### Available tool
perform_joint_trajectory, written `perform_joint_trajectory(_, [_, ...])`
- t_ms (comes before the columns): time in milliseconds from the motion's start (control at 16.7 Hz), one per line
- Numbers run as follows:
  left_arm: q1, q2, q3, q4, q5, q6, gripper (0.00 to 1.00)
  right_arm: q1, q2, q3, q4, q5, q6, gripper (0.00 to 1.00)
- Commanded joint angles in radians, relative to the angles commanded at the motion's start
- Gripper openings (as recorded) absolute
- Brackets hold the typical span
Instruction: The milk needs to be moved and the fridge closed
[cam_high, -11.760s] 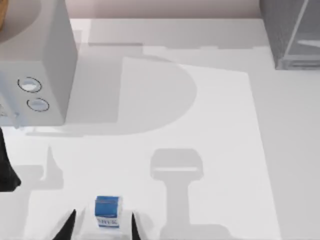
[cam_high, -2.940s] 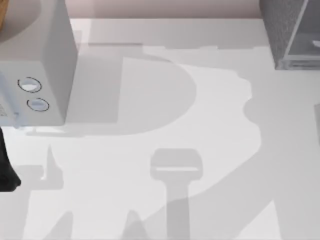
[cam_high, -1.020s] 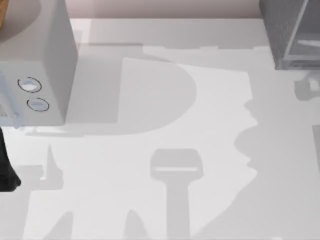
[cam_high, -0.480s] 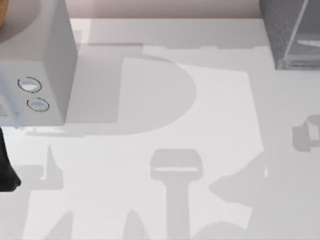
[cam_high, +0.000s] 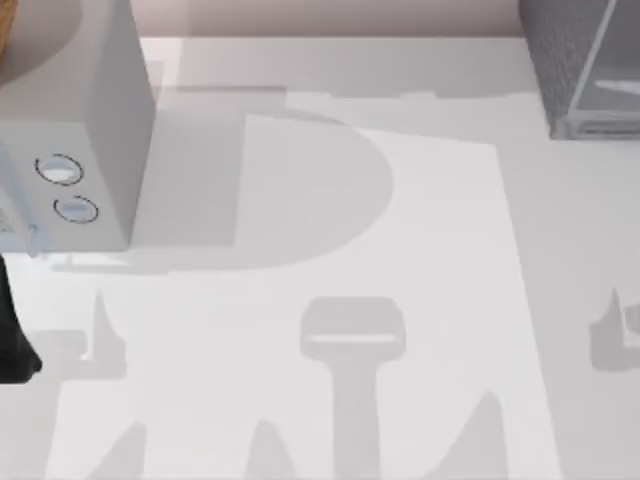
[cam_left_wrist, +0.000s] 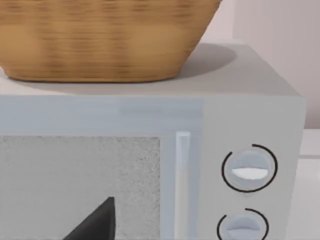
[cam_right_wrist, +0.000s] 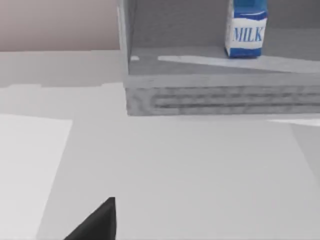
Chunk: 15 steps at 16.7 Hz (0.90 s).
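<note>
One milk carton (cam_right_wrist: 245, 28) stands upright inside the open fridge (cam_right_wrist: 220, 92). Whether either pincer is wide or narrow cannot be told. The tabletop (cam_high: 330, 210) carries a microwave (cam_high: 75, 130).

The one legible text is the word "MILK", in blue capital letters on the white lower part of the milk (cam_right_wrist: 245, 29), below its blue top. The carton stands upright on the floor inside the fridge (cam_right_wrist: 220, 95), back from the speckled front edge of that floor. The two round dials (cam_left_wrist: 249, 170) on the lighter grey box (cam_left_wrist: 250, 107) carry no readable figures or marks.
</note>
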<state>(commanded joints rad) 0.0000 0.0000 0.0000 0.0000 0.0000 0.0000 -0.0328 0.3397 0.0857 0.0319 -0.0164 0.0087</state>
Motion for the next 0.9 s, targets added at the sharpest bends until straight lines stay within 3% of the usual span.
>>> perform_joint_trajectory(360, [0.0,0.0,0.0,0.0,0.0,0.0,1.0,0.03,-0.318,-0.083,-0.033,0.016,-0.008,1.0])
perform_joint_trajectory(900, [0.0,0.0,0.0,0.0,0.0,0.0,1.0,0.029,-0.355,-0.067,-0.059,0.017,-0.011,1.0])
